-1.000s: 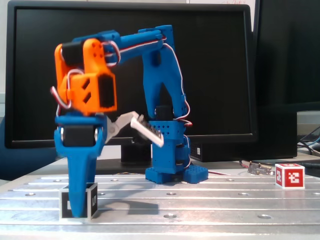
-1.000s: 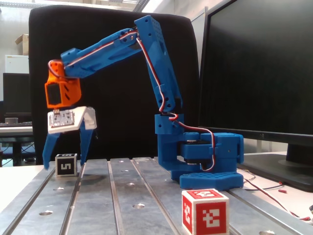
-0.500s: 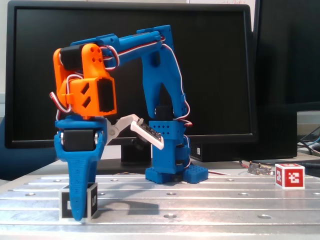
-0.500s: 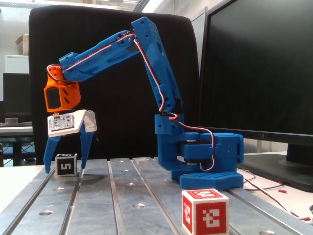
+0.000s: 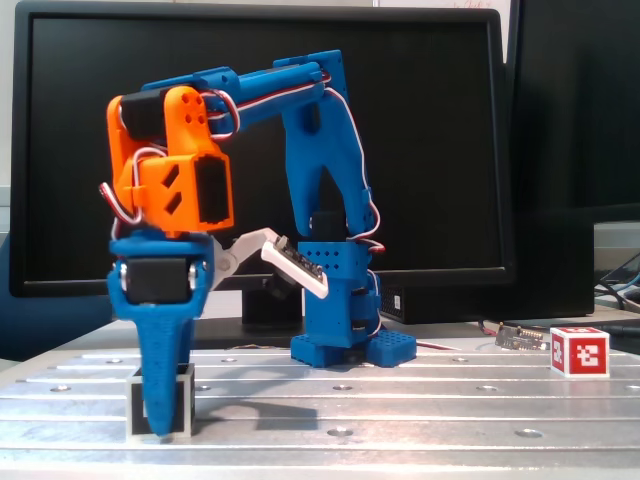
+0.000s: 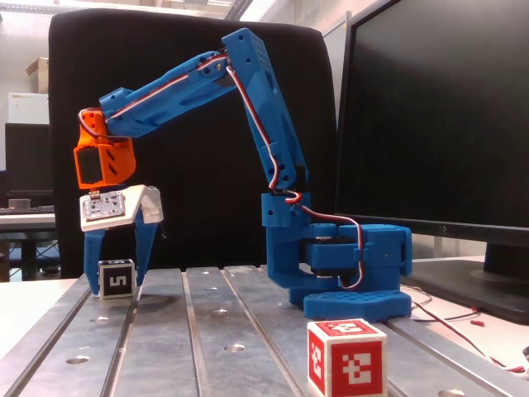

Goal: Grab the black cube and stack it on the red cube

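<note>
Where two fixed cameras look across a ribbed metal table [image 5: 420,405], one arm and two cubes counted: one black cube [image 6: 116,278], one red cube [image 6: 346,357]. Also counted: one dark monitor [image 5: 420,140] behind the arm's base in one fixed view, and one more at the right edge of the other.

Gripper [image 6: 112,283] pointing straight down at about 9 o'clock from the blue base [image 6: 355,277] in one fixed view. Two blue tapered fingers [image 6: 145,248] close on either side of the black cube, their tips level with its sides but not yet gripping it. Seen end-on from the other fixed view, one finger [image 5: 160,380] covers the middle of that cube [image 5: 186,402], with only grey-white edges showing left and right. Cube sits on the table surface, low near 7 o'clock in that view.

Red cube well apart from the gripper: near 5 o'clock in the foreground of one view, far off at 3 o'clock [image 5: 579,351] in the other, standing upright on the table.

Both cubes small, white-edged, with square faces bearing white blocky marks; the black one shows a "5". Arm of blue plastic, partly perforated, with an orange wrist block [image 5: 172,165], a white board [image 6: 116,203] below it, and red and white wires along the links. Table of brushed aluminium with long grooves and round holes.
</note>
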Robot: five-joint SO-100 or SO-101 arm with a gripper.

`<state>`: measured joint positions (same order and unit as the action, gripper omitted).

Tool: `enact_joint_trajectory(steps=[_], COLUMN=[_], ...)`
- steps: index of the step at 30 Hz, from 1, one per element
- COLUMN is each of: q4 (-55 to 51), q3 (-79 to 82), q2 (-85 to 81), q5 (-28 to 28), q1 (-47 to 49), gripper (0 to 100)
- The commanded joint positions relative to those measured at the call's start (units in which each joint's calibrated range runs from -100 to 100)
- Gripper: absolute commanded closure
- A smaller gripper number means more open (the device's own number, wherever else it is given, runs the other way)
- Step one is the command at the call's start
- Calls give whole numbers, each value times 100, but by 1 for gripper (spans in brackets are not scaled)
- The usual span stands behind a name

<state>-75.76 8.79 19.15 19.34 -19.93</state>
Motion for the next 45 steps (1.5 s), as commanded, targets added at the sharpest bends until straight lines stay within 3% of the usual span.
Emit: enact_joint_trajectory(steps=[1,32,45], q4=[-12,-4,-4], q3=[-268,-304,-322], q2=[-44,-44,-19], q5=[18,18,18], q1=[10,3,10], gripper=[79,80,85])
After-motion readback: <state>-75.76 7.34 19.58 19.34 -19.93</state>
